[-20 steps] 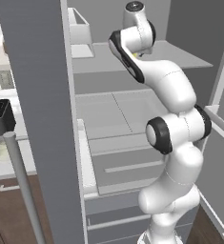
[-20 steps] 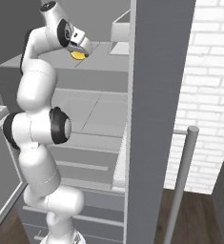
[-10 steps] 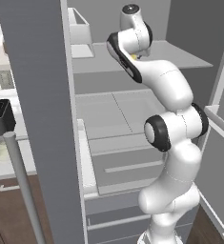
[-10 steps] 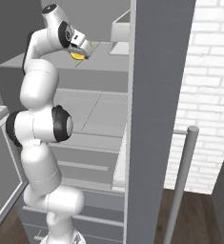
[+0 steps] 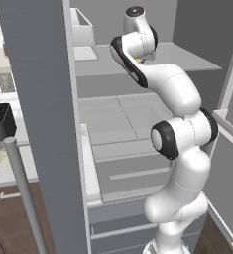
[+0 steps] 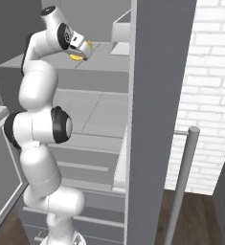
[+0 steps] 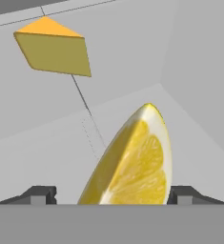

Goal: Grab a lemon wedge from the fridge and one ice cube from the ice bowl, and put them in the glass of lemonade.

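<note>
Straddling the lemon wedge (image 7: 132, 162), the gripper (image 7: 112, 194) has one dark fingertip (image 7: 38, 194) on each side of it, and a gap shows between the left tip and the fruit. So the jaws stand apart and nothing is grasped yet; the hand is lined up this way, as I judge it, so that a plain squeeze will catch the wedge across its flat cut faces. The wedge stands on its rind edge on the fridge's upper shelf (image 6: 104, 60), pulp facing the camera, leaning a little, which leaves both sides free for the fingers.

Beyond the wedge, further back on the same shelf, lies a block of yellow-orange cheese (image 7: 54, 47), well apart from the wedge and out of the fingers' way. In the right base view the wedge (image 6: 77, 56) shows as a small yellow patch just under the hand, near the front of that shelf, while a pale open box (image 6: 119, 34) sits deeper in.

The fridge (image 5: 38, 99) has its doors swung wide, which is why the arm can reach in from the front. To the side of the wedge's shelf, outside the fridge, a dark toaster (image 5: 0, 121) rests on the counter.
</note>
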Motion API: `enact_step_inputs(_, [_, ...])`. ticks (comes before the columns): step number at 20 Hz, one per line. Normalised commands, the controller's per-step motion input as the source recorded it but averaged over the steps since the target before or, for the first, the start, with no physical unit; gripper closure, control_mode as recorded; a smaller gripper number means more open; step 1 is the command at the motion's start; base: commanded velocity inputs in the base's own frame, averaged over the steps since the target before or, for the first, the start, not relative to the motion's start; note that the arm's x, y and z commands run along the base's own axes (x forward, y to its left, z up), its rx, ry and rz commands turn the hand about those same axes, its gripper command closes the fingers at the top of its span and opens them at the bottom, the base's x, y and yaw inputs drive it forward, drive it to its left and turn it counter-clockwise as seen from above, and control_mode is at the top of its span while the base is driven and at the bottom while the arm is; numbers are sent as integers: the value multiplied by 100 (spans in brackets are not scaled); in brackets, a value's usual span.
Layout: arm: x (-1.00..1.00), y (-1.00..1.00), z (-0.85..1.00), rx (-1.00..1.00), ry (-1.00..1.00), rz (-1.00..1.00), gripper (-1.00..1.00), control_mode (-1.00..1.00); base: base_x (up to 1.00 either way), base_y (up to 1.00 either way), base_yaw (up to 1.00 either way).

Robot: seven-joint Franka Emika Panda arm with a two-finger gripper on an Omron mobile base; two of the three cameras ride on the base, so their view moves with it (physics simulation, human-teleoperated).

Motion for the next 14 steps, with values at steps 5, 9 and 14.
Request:
enact_step_inputs(5, [-5, 0, 0, 0, 0, 0, 100, -100, 0, 0, 0])
enact_step_inputs(9, [-62, -4, 0, 1, -4, 0, 100, -100, 0, 0, 0])
enact_step_inputs(14, [-100, -13, 0, 5, -7, 0, 100, -100, 0, 0, 0])
